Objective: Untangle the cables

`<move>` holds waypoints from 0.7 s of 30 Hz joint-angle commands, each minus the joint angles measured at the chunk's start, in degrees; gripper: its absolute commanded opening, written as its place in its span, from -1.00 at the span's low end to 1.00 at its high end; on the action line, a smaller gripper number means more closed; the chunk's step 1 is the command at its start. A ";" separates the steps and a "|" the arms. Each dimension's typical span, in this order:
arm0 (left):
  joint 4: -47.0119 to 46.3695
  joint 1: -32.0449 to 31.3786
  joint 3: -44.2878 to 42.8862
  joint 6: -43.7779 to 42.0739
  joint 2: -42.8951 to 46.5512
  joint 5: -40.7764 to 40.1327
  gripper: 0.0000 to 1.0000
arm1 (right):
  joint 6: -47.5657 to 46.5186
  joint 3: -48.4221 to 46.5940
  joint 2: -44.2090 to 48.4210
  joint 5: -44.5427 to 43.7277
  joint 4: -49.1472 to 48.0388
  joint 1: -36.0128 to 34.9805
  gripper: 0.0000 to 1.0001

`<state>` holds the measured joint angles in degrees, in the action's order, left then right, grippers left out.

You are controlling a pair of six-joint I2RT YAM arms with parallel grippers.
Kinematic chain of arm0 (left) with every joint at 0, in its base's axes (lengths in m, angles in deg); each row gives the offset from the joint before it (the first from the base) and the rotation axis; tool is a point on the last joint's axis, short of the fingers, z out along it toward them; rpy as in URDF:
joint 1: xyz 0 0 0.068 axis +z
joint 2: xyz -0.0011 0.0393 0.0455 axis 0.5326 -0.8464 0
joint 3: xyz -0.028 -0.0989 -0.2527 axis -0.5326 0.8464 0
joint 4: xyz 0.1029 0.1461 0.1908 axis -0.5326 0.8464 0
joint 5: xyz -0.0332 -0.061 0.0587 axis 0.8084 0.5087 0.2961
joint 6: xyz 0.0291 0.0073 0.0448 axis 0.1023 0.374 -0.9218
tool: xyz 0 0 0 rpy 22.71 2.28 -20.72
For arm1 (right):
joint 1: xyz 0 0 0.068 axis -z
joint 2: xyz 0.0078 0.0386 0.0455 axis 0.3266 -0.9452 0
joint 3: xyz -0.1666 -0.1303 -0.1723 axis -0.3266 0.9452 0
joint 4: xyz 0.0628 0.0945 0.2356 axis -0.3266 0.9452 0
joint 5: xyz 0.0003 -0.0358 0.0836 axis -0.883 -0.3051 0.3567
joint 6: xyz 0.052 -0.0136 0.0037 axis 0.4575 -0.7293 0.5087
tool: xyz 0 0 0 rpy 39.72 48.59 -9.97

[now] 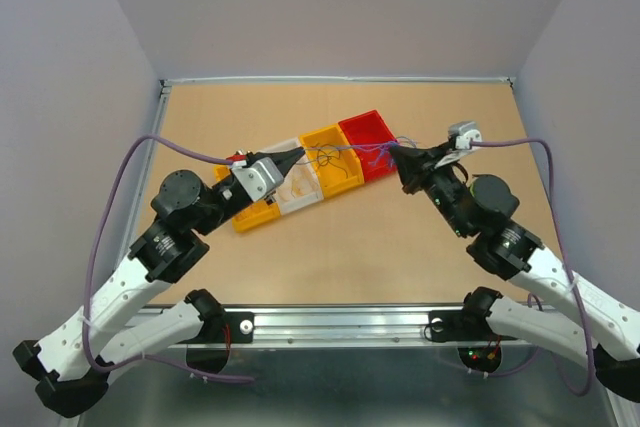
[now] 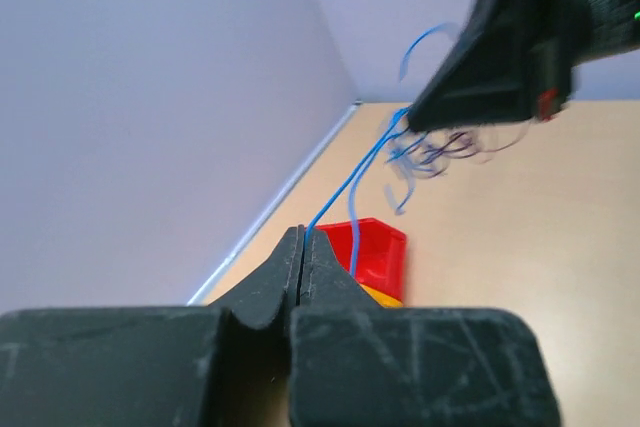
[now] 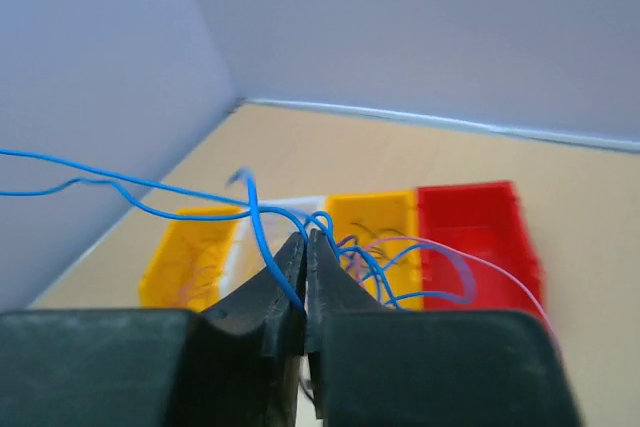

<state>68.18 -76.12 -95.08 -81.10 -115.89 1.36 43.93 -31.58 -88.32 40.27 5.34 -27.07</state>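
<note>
The cables [image 1: 352,154] are a small wad of thin blue, purple and dark wires hanging above a row of bins, stretched between my two grippers. My left gripper [image 1: 298,153] is shut on one blue cable [image 2: 352,179], which runs up from its tips [image 2: 303,237] to my right gripper [image 2: 413,119]. The rest of the wad [image 2: 440,151] dangles just under that gripper. My right gripper [image 3: 307,239] is shut on blue cable strands [image 3: 262,247]. More blue and purple loops [image 3: 420,269] hang to its right, and two blue strands [image 3: 120,185] lead off to the left.
Four bins lie in a slanted row on the table: yellow [image 1: 255,215], white [image 1: 297,193], orange-yellow [image 1: 338,169] and red [image 1: 372,143]. The orange-yellow bin holds dark wires, the yellow one pale wires. Walls close the table at the back and sides.
</note>
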 commanded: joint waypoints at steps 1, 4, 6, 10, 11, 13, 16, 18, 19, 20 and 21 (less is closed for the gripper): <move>-21.37 0.35 4.90 -1.19 3.85 -18.28 -1.00 | 6.15 -1.07 1.78 -25.95 17.86 1.30 -0.78; -27.36 0.44 10.00 -4.71 4.90 -26.73 -1.00 | 8.09 -1.68 1.69 -31.23 20.50 1.30 -0.64; -29.14 0.44 11.67 -5.06 5.69 -27.36 -1.00 | 8.62 -2.03 1.61 -33.44 21.55 1.30 -0.59; -30.83 0.44 14.41 -6.12 8.59 -24.48 -1.00 | 10.64 -2.13 3.53 -35.67 24.20 1.30 -0.52; -29.16 0.44 13.71 -6.12 8.86 -19.94 -1.00 | 10.30 -1.95 4.41 -33.65 24.11 1.30 -0.49; -24.51 0.44 12.92 -5.34 8.60 -14.56 -1.00 | 9.86 -1.86 5.82 -29.08 23.50 1.30 -0.42; -21.07 0.44 12.47 -4.45 7.37 -4.98 -1.00 | 4.77 1.03 8.63 -16.27 16.67 1.30 0.34; -19.40 0.44 11.78 -4.10 6.14 0.30 -1.00 | 0.91 3.50 9.43 -4.40 10.44 1.30 0.65; -18.08 0.44 11.60 -3.93 5.35 2.93 -1.00 | 0.02 3.76 9.17 3.38 9.01 1.30 0.76; -17.55 0.44 11.33 -3.66 5.08 4.09 -1.00 | -0.95 3.94 8.64 7.29 7.26 1.30 0.79; -17.02 0.44 11.07 -3.23 4.82 5.14 -1.00 | -2.26 4.03 7.16 10.81 4.63 1.30 0.82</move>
<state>48.92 -75.95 -81.47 -85.52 -109.53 -3.03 47.74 -29.43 -78.63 30.39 21.27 -25.91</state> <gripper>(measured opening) 0.033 0.888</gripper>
